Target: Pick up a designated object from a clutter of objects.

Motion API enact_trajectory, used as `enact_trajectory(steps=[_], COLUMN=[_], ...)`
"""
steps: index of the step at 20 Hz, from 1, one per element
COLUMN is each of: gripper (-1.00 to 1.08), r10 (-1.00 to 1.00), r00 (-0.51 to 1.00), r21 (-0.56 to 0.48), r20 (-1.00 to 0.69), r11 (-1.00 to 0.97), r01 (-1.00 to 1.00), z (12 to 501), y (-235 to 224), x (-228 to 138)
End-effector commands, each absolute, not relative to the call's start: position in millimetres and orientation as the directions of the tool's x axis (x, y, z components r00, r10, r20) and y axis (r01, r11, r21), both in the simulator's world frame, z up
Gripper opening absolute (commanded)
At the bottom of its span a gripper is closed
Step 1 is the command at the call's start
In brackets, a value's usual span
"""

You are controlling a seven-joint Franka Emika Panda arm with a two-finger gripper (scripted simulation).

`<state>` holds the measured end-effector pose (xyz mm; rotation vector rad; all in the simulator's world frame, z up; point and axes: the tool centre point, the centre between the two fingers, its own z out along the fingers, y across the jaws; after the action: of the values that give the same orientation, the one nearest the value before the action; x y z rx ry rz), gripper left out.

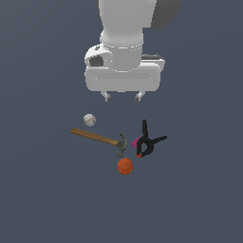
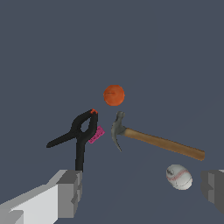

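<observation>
Two fingers spread wide and empty: the tool (image 1: 122, 97) hangs high above the tabletop (image 1: 42, 199), over the far side of the clutter, gripping nothing. Its target, the ball (image 1: 125, 166), sits on the near side in the exterior view, just past the hammer (image 1: 98, 138) head. A good move, I judge, is to carry the tool across until it is centred over the ball, then drop straight down with fingers straddling it. Watch the hammer head, almost touching the ball; one finger has little room there. The clamp (image 1: 147, 140) lies close too, on the exterior view's right. The baseball (image 1: 89, 119) sits well apart, no trouble.
</observation>
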<state>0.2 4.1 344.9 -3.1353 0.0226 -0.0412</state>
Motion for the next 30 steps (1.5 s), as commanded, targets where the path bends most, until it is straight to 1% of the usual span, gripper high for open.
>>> enact_trajectory(steps=[1, 10, 18, 24, 30], gripper=[1.0, 1.0, 1.0, 1.0, 1.0], r10=[-0.014, 0.021, 0.021, 0.029, 0.045], r00=[1.0, 0.999, 0.999, 0.999, 0.999], r21=[-0.006, -0.025, -0.024, -0.022, -0.018], r20=[0.026, 0.029, 0.029, 0.027, 0.023], r11=[-1.0, -0.999, -0.999, -0.999, -0.999], r01=[-0.014, 0.021, 0.022, 0.03, 0.046], z=[345, 350, 347, 330, 298], y=[4, 18, 17, 17, 17], x=[0, 3, 5, 18, 40])
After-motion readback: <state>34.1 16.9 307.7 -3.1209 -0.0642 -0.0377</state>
